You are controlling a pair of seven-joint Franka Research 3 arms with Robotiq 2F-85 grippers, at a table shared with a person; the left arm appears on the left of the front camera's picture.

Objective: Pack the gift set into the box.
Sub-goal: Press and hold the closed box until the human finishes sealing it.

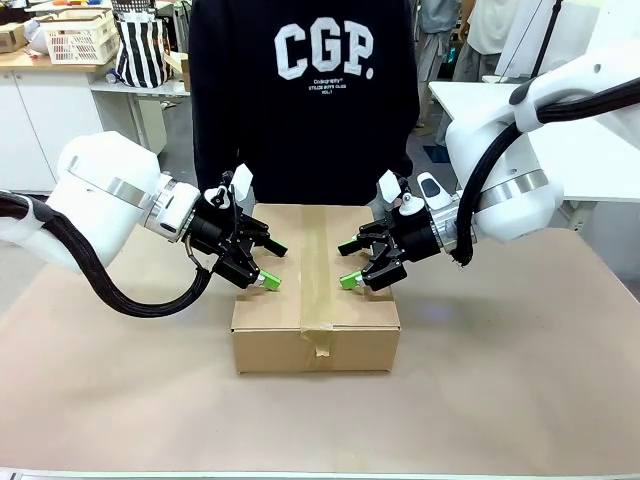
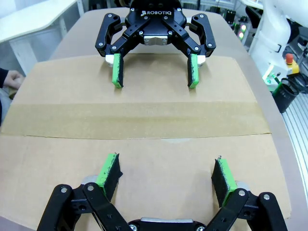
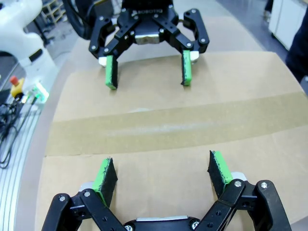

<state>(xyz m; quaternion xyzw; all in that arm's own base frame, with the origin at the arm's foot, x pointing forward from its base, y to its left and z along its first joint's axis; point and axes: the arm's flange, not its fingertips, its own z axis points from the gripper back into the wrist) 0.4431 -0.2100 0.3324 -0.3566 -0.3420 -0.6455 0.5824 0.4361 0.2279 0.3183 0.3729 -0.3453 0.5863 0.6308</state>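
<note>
Right between my two hands sits the box (image 1: 315,300), flaps already down with a tape strip running front to back along its long seam. My left hand (image 1: 263,264) and right hand (image 1: 351,263) hover over opposite halves, both spread wide, gripping nothing, about equally near. The gift set is presumably inside, though I can't actually tell from here.

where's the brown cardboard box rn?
Front view: the taped-shut brown cardboard box sits mid-table in front of the person, with the open left hand and open right hand over its top.
</note>
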